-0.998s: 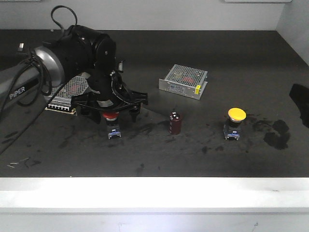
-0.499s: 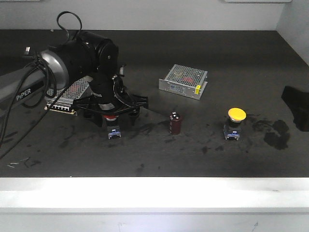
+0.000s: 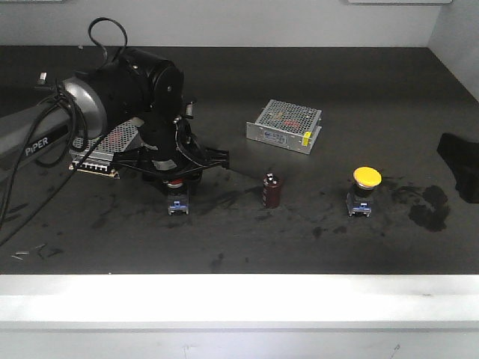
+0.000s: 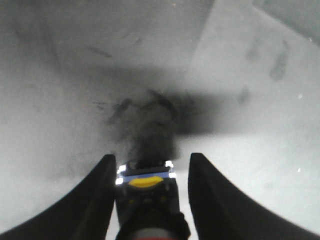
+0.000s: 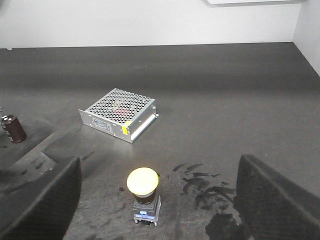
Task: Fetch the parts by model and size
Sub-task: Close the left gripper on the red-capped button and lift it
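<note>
The left claw (image 3: pixel 177 178) points straight down over the red switch (image 3: pixel 177 202), which stands on the dark, scuffed table (image 3: pixel 239 247). Its black curved fingers (image 4: pixel 97 200) are closed on the switch from both sides. The left wrist view shows this grip. The right claw (image 5: pixel 160 160) is wide open, well apart from the yellow switch (image 5: pixel 142 181) with its smooth round cap.
</note>
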